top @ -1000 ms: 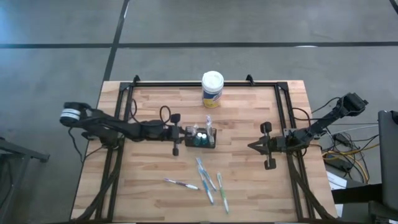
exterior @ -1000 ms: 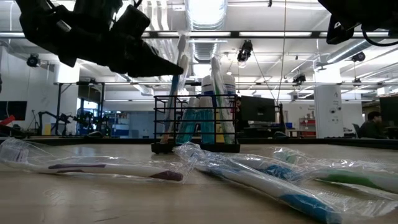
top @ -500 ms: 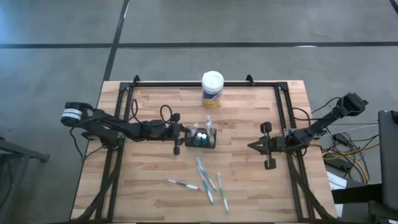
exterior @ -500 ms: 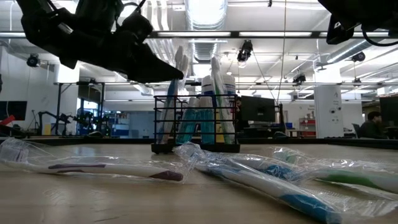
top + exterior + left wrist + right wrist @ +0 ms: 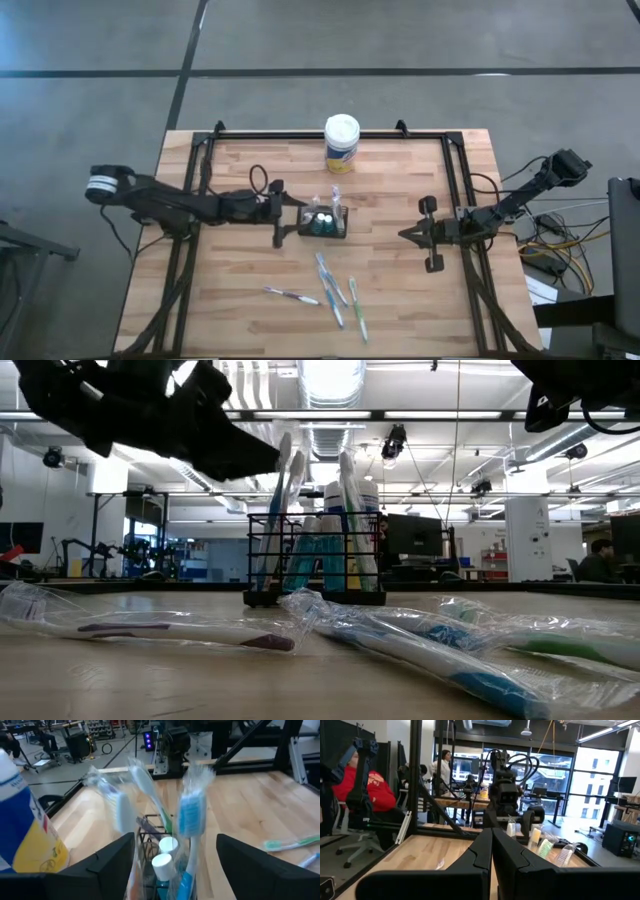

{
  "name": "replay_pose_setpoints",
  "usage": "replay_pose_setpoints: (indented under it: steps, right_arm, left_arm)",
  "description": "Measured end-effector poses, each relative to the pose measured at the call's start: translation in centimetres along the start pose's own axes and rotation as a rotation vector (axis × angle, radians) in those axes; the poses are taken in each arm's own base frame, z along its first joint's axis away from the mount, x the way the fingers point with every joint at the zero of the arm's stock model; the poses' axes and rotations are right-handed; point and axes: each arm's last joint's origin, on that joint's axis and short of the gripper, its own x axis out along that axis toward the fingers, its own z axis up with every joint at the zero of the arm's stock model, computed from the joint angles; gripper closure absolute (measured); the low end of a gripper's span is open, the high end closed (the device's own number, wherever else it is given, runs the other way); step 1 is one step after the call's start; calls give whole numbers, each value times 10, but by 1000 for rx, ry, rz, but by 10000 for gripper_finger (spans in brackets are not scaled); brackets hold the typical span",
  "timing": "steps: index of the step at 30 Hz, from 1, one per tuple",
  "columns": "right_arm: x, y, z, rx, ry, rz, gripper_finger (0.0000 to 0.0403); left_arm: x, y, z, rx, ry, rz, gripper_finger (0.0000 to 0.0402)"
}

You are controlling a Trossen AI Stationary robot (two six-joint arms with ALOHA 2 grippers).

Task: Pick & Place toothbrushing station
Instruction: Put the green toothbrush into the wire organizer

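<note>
Left gripper (image 5: 292,212) sits just left of the caddy (image 5: 325,223), fingers spread apart, nothing between them; from the left wrist view the two dark fingers (image 5: 107,865) flank the caddy w/ toothbrushes standing in it. The caddy is upright at mid-bench, black wire mesh, w/ two white-capped tubes (image 5: 165,855) inside plus wrapped brushes poking up (image 5: 283,510).

The bench (image 5: 250,310) is light butcher-block wood w/ a black frame round its edge. Behind the caddy, near the far edge: a white-lidded canister (image 5: 341,143) w/ yellow label, well apart from it. In front of the caddy, loose toothbrushes (image 5: 338,290) in clear wrap lie scattered toward the near edge; one (image 5: 290,295) lies off to their left, apart from the rest.

Right gripper (image 5: 408,236) is over the right side of the bench, fingers pressed together, holding nothing, well clear of the caddy.

Room: grey concrete floor w/ dark lines in the high view. Low view shows ceiling strip lights, racks and monitors beyond. Right wrist view catches a seated person in red (image 5: 367,790) and another in white (image 5: 442,770) farther back.
</note>
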Motion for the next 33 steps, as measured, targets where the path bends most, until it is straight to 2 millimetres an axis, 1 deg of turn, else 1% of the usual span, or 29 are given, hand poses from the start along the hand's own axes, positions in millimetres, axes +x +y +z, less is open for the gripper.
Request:
replay_pose_setpoints:
  steps: [4, 7, 8, 10, 12, 14, 15, 16, 17, 19, 21, 25, 28, 33]
  right_arm:
    - [0, 0, 0, 6, 2, 1, 394]
    - [0, 0, -1, -1, 13, 2, 394]
    - [0, 0, -2, -2, 16, 4, 394]
    - [0, 0, -2, -2, 15, 3, 394]
    - [0, 0, -2, -3, 15, 3, 394]
    - [0, 0, -2, -5, 15, 2, 394]
    - [0, 0, -2, -5, 15, 2, 394]
    - [0, 0, -2, -5, 15, 2, 394]
    - [0, 0, -2, -4, 15, 2, 394]
    - [0, 0, -2, -1, 14, 2, 394]
    - [0, 0, -1, 3, 10, 2, 394]
    - [0, 0, -1, 42, 10, 2, 394]
    - [0, 1, -1, 75, 11, 5, 394]
    - [0, 1, -2, 74, 12, 5, 394]
  left_arm:
    - [-19, 1, 14, -25, 4, -27, 119]
    - [-41, -2, 28, -22, -33, -83, 142]
    - [-49, -4, 35, -17, -70, -101, 158]
    - [-66, -7, 48, -11, -142, -125, 204]
    - [-86, -6, 55, -4, -172, -89, 264]
    - [-105, -1, 58, -9, -189, -18, 335]
    - [-113, 1, 57, -16, -206, 6, 366]
    - [-120, 3, 55, -31, -230, 17, 382]
    - [-125, 4, 52, -45, -251, 19, 387]
    - [-132, 4, 44, -55, -263, 18, 392]
    - [-136, 5, 31, -53, -251, 17, 397]
    - [-140, 4, 7, -50, -244, 16, 397]
    - [-143, 4, -2, -67, -280, 14, 398]
    - [-144, 3, -22, -97, -276, 2, 397]
